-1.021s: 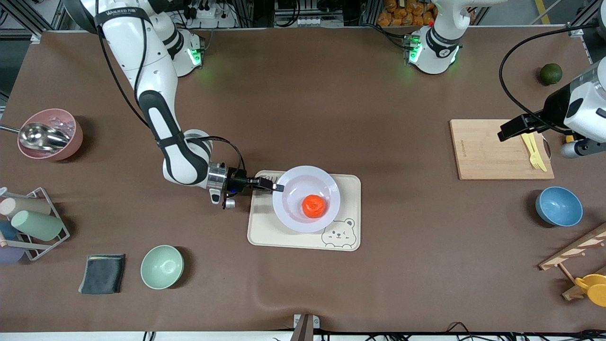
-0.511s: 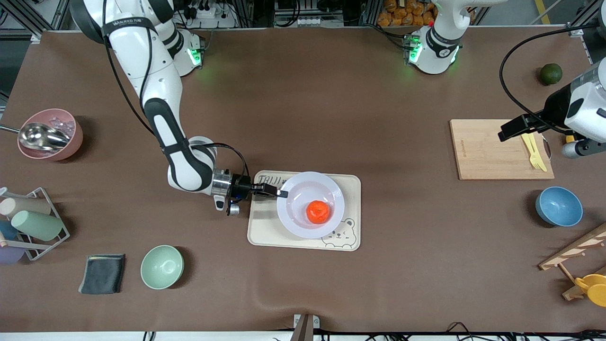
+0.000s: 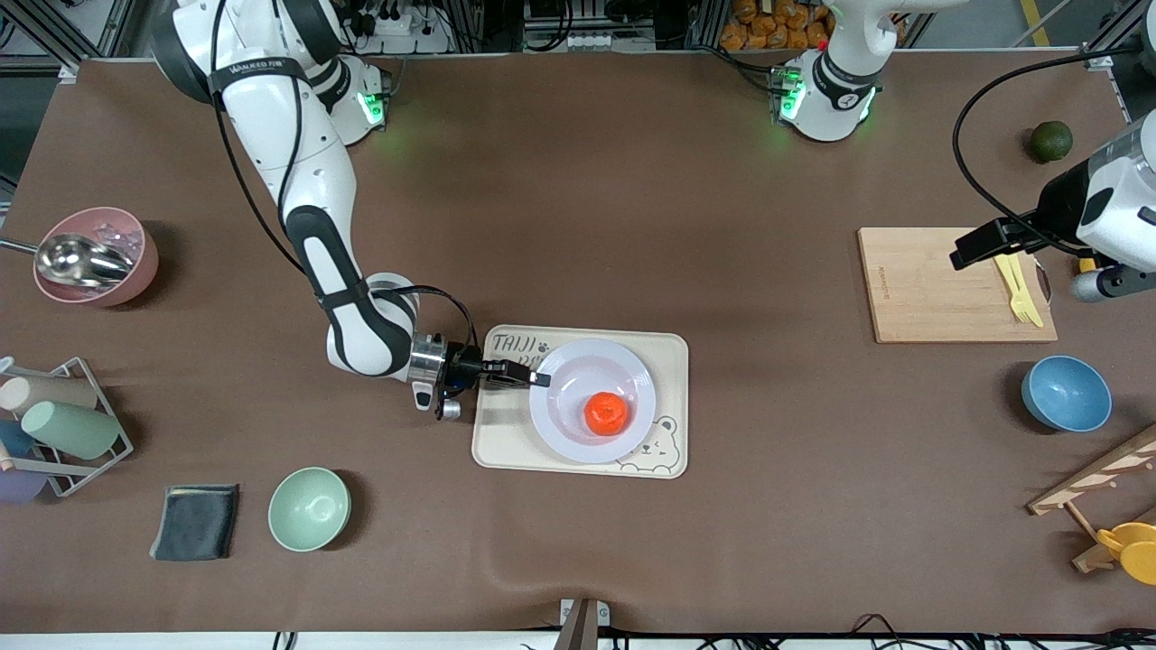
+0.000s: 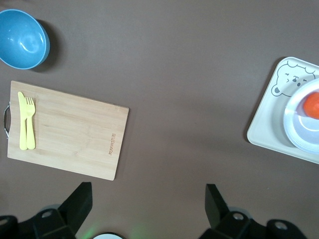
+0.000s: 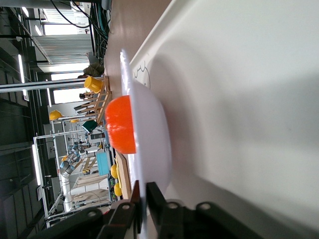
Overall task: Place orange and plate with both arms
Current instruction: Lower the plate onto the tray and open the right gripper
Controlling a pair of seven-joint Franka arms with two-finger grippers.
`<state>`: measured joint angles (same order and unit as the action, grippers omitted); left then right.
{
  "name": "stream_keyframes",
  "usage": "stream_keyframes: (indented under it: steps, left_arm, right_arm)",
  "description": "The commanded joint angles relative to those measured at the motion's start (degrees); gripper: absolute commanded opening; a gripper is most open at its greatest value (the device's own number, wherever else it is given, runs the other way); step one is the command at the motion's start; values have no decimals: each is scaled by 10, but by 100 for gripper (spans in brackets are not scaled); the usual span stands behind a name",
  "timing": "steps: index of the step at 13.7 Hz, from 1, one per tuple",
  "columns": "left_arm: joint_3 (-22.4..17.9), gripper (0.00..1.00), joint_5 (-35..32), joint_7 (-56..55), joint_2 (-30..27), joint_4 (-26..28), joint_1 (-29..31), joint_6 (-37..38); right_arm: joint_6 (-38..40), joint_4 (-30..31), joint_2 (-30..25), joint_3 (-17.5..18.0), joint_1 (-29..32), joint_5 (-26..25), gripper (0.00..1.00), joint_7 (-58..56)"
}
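Note:
The pale lavender-white plate (image 3: 562, 431) sits over the cream bear-print tray (image 3: 506, 442) with the orange (image 3: 606, 413) in its well. My right gripper (image 3: 538, 378) is shut on the plate's rim at the right arm's end. In the right wrist view the fingers pinch the thin rim (image 5: 143, 199), the plate (image 5: 154, 144) carries the orange (image 5: 121, 124), and a shadow lies on the tray under it. My left gripper (image 4: 148, 199) is open and empty, up over the bare table beside the wooden board (image 3: 939, 289); the left arm waits. The left wrist view shows the plate (image 4: 298, 130) and orange (image 4: 312, 105) at its edge.
Wooden cutting board (image 4: 75, 134) with yellow fork and knife (image 3: 1019, 291). Blue bowl (image 3: 1066, 394) nearer the camera than the board. Dark green fruit (image 3: 1051, 141). Mint-green bowl (image 3: 309, 508), grey cloth (image 3: 195, 522), cup rack (image 3: 54, 424), pink bowl with scoop (image 3: 95, 255) toward the right arm's end.
My right gripper has carried the plate with the orange nearer the front camera and lower, onto the middle of the tray. The left arm has not moved.

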<state>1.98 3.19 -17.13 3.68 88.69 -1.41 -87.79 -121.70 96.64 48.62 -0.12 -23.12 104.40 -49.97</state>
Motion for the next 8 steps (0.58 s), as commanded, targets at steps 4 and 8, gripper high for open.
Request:
stream_keyframes:
  steps: [4,8]
  left_arm:
    - [0,100,1,3,-3,3,1,-5]
    - [0,100,1,3,-3,3,1,-4]
  right_arm:
    - [-4,-11,-15,-19,5,-59,100,-2]
    - [-2,-1,-47,-51,5,-146,100,1]
